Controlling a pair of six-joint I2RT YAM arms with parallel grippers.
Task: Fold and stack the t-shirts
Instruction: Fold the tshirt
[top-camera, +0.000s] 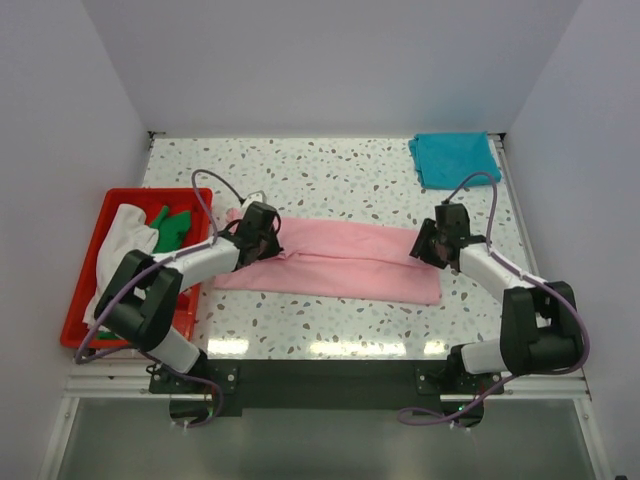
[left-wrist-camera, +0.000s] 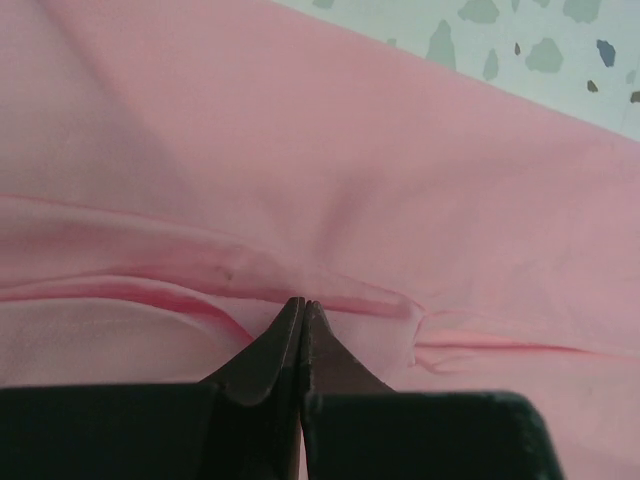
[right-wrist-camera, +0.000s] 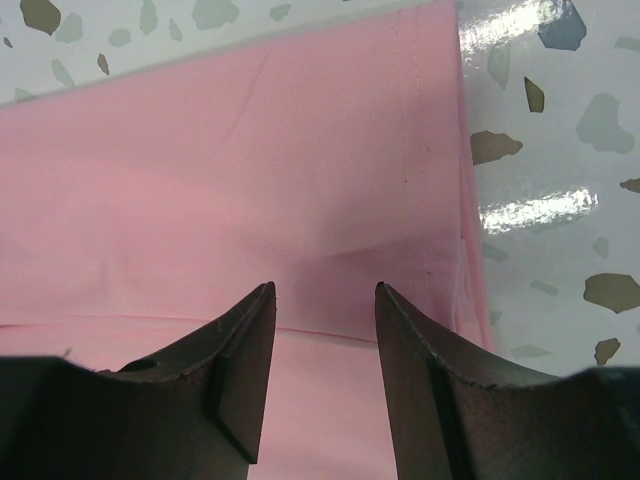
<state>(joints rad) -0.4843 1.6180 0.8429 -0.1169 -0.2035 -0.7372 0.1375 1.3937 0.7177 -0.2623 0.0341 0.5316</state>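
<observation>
- My left gripper (left-wrist-camera: 302, 306) has its fingers pressed together with no gap. The tips touch a raised crease in the pink t-shirt (left-wrist-camera: 330, 160); I cannot tell whether any cloth is caught between them.
- My right gripper (right-wrist-camera: 322, 292) is spread moderately wide, holding nothing, with pink cloth lying flat under and beyond both tips.
- The shirt's stitched hem runs just to the right of my right gripper's right finger, and bare speckled table (right-wrist-camera: 560, 150) begins past it.
- The shirt is a long, narrow folded band stretching from one gripper to the other, smooth apart from soft ridges at my left tips.
- The teal t-shirt (top-camera: 455, 157) lies folded well beyond my right gripper.
- The white t-shirt (top-camera: 118, 245) and green t-shirt (top-camera: 172, 228) are heaped in the red tray (top-camera: 150, 192), left of my left gripper.
</observation>
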